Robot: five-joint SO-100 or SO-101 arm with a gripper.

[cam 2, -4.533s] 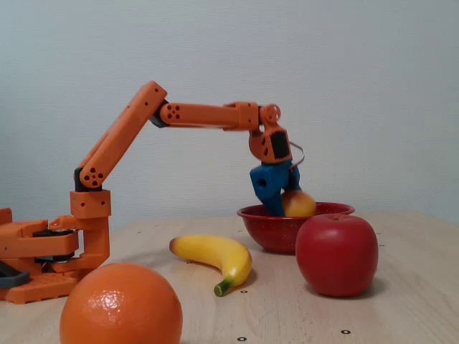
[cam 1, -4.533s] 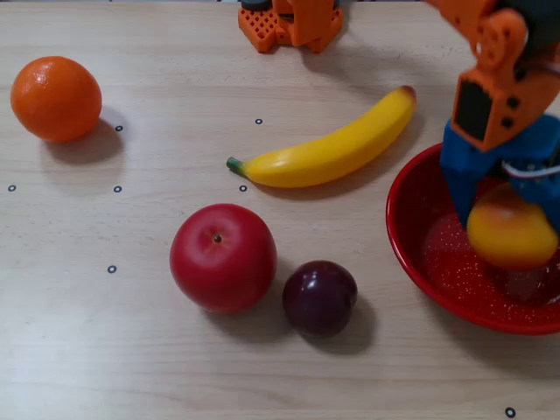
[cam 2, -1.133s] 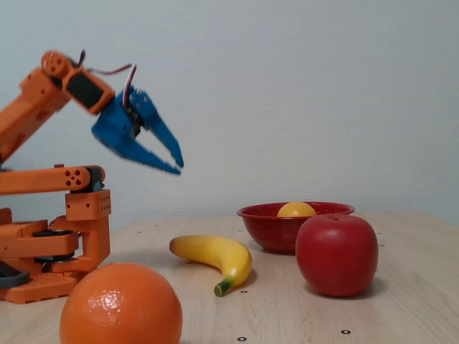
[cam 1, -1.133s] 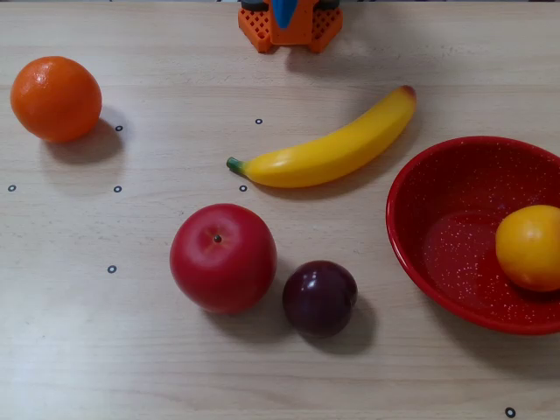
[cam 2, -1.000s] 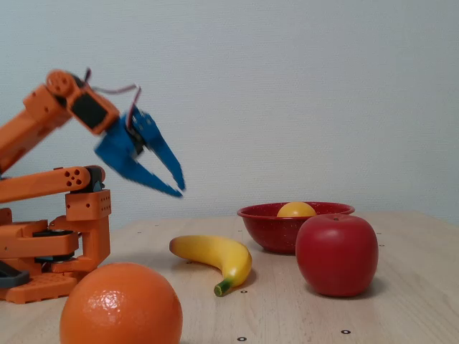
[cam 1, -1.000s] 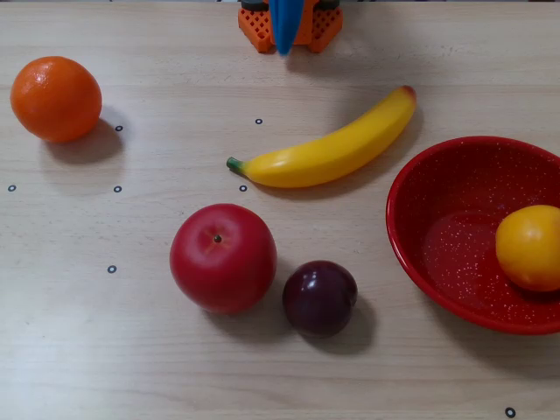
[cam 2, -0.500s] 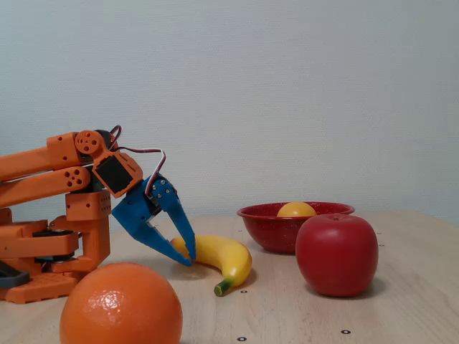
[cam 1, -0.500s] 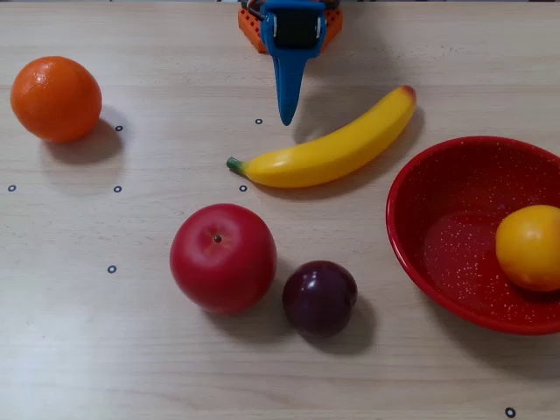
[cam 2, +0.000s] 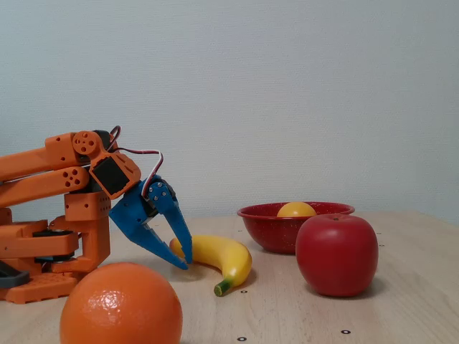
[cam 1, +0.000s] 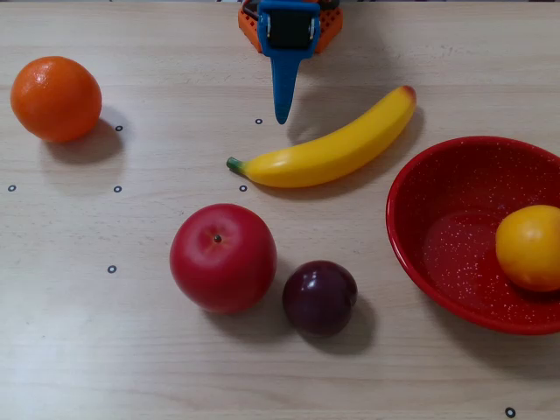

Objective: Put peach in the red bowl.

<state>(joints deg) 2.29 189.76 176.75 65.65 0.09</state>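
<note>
Arm folded low — hand (cam 2: 182, 261) shut, tips near the table (cam 2: 401, 287).

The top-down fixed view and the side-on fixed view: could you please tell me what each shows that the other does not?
Only the top-down view shows the plum and the bowl's speckled inside. Only the side-on view shows the arm's folded links and how low the gripper is, jaws shut, near the banana. Both show the peach in the bowl, the apple and the orange.
</note>
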